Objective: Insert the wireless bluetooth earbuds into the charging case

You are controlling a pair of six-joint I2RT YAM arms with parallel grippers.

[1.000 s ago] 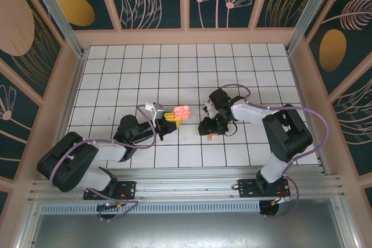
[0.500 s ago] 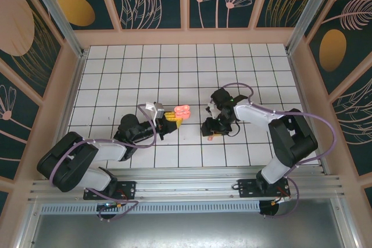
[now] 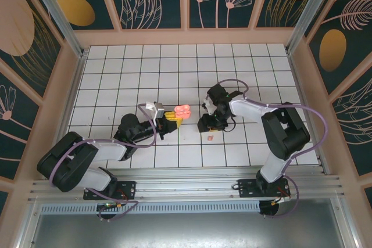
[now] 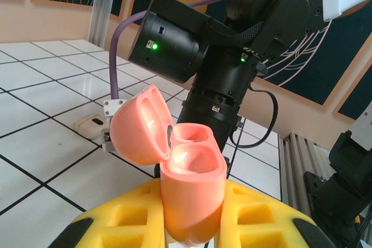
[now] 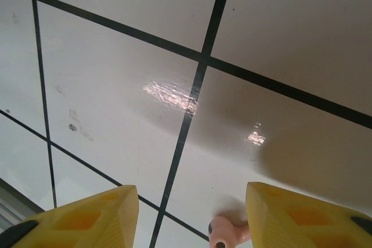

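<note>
Holds the coral-pink charging case (image 4: 192, 184) in the left pincer (image 4: 192, 219), with the yellow fingers (image 4: 122, 219) closed hard against both sides of its lower shell. Presents it upright, lid swung open and leaning back to the left in the left wrist view, two rounded wells facing up. From above, a bright coral spot just past the tip of the left arm, near the middle of the white tiled surface (image 3: 174, 68).

Poses the right pincer (image 5: 190, 193) low over the tiles, a little to the right of the case from above and apart from it. Jaws spread well apart, gripping nothing, bare tile and dark grout lines in the gap.

Lying on the tile at the bottom edge of the right wrist view, inside that gap: one pale pink earbud (image 5: 224, 233), just beside the right-hand finger. Touching it or not, cannot tell. From above, a small pinkish speck on the tile just nearer than the right pincer, well clear of the case.

Beyond the open lid in the left wrist view, mounted beside the black body of the right arm (image 4: 232, 56): its small pale oval wrist camera.
</note>
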